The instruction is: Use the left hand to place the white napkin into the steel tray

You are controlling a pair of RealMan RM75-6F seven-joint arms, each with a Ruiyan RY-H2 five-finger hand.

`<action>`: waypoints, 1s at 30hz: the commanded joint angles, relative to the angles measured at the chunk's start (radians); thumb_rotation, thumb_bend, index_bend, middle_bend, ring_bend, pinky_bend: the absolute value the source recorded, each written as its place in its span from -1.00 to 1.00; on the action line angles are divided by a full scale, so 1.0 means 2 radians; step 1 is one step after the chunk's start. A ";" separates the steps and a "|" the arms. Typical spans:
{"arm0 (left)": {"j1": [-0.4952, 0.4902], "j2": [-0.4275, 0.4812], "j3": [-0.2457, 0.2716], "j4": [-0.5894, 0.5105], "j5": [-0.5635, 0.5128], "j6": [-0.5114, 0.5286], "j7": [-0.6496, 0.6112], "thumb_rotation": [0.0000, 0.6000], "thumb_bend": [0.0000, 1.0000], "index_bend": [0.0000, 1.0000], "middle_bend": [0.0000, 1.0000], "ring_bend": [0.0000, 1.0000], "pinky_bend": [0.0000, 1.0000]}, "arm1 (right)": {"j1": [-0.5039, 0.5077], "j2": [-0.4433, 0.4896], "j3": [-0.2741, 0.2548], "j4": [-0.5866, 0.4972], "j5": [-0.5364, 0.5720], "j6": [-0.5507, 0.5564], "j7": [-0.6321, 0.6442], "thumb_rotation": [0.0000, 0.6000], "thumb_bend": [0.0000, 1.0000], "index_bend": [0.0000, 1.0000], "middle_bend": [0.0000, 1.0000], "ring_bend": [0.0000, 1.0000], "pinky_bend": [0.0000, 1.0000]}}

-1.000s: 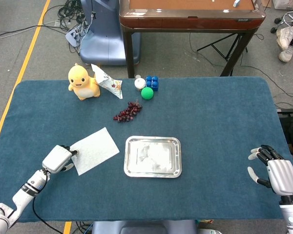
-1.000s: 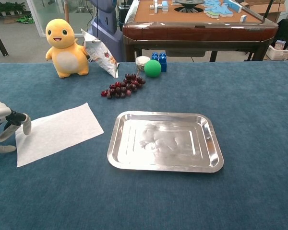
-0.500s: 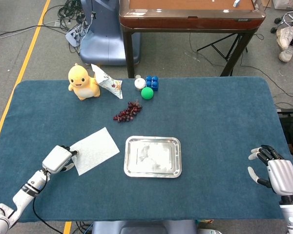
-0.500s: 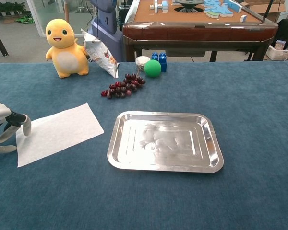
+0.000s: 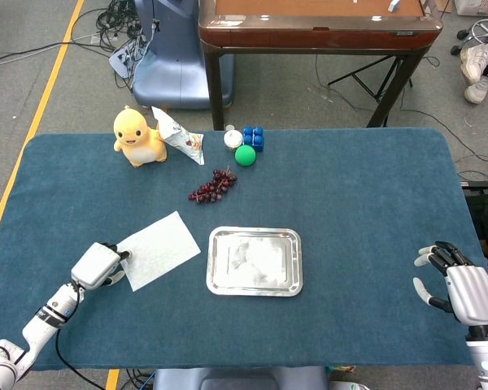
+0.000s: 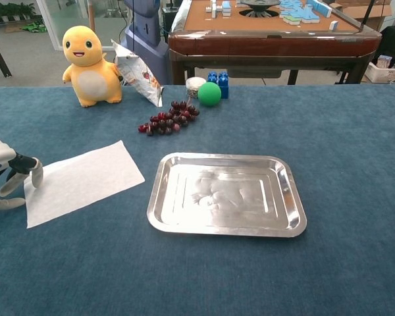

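The left hand (image 5: 96,264) lies at about 8 o'clock on the blue table (image 5: 366,203), near the left edge. Its fingertips (image 6: 36,172) press on the left corner of the white napkin (image 5: 158,250); if the thumb pinches the paper from below, I cannot tell. The napkin lies flat, turned at an angle, and its right corner is close to the left rim of the steel tray (image 5: 213,264) but does not touch it. A narrow strip of bare cloth is between them.

The tray sits near the centre of the table, with nothing inside. At 12 o'clock from the napkin there is wide free cloth until the yellow duck toy (image 5: 137,136) and the snack bag (image 5: 179,136), which leans beside the toy. The bunch of dark grapes (image 5: 213,186) lies at 11 o'clock from the tray, well apart from its far rim. Behind the grapes stand a small white cup (image 5: 233,139), a green ball (image 5: 245,155) and blue blocks (image 5: 254,136), close together.

The right hand (image 5: 458,286) rests at 4 o'clock near the right edge, fingers spread, holding nothing, with much open cloth between it and the tray.
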 commanded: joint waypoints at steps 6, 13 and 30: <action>0.002 0.000 -0.001 -0.002 -0.002 0.000 -0.004 1.00 -0.42 0.00 0.54 0.16 0.30 | 0.000 0.000 0.000 0.000 0.000 0.000 0.000 1.00 -0.30 -0.11 -0.31 -0.63 -0.26; 0.002 -0.001 -0.002 -0.003 -0.004 -0.002 -0.007 1.00 -0.36 0.04 0.54 0.16 0.30 | 0.000 0.000 0.000 -0.001 0.001 0.001 0.000 1.00 -0.30 -0.11 -0.31 -0.63 -0.26; 0.004 -0.001 -0.007 -0.011 -0.010 -0.005 -0.018 1.00 -0.27 0.14 0.54 0.15 0.30 | -0.001 0.000 0.001 0.000 0.001 0.001 0.000 1.00 -0.30 -0.11 -0.31 -0.63 -0.26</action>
